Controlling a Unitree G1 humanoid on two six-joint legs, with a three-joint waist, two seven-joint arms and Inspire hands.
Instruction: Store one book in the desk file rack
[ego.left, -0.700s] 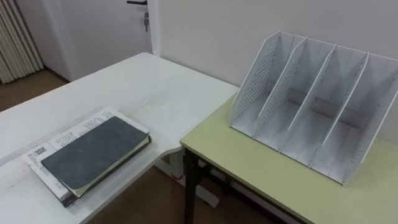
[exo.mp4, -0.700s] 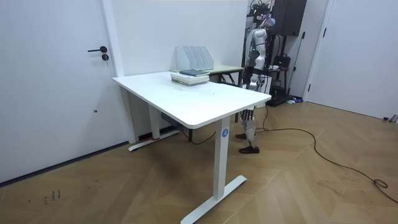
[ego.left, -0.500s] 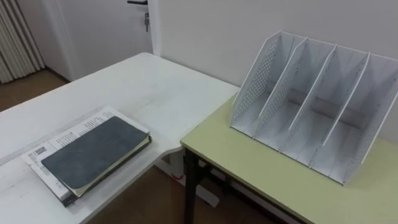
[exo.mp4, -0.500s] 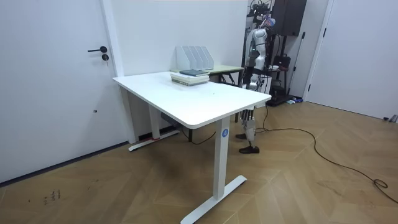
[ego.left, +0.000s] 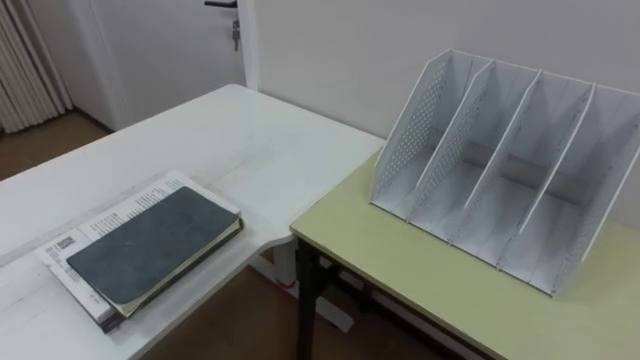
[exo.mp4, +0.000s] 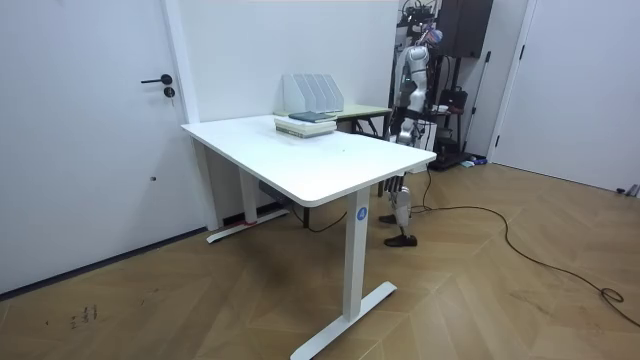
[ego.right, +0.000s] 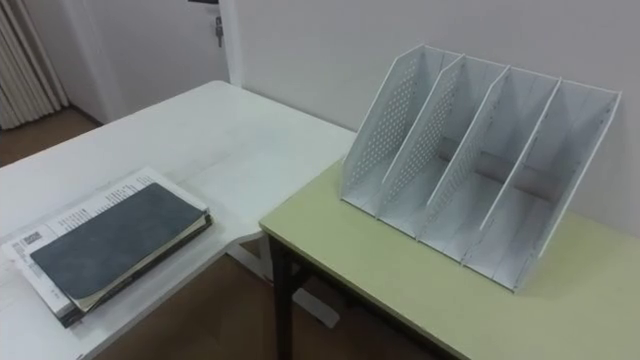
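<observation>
**Log:** Hand status?

**Op:** The left hand (exo.mp4: 402, 127) is hanging at the robot's side, just off the end of the green desk (ego.left: 400, 285). It is open.

**Log:** The book?

**Op:** The dark grey book (ego.left: 150, 245) is lying flat, ahead of the hand and off to its left. It is sitting on top of a printed booklet (ego.left: 70, 240) near the edge of the white table (ego.left: 250, 140). Being loose on top, I'm judging it the natural first pick.

**Log:** Rack?

**Op:** The file rack (ego.left: 500, 185) is standing on the desk, ahead of the hand and to its right. Its four empty slots are facing me, so I'm expecting the book to go in from my side.

**Log:** Room?

**Op:** The two tabletops are sitting close together against a white wall. A door (exo.mp4: 90, 130) is showing beyond them, and a wood floor (exo.mp4: 480, 290) is running underneath.
</observation>
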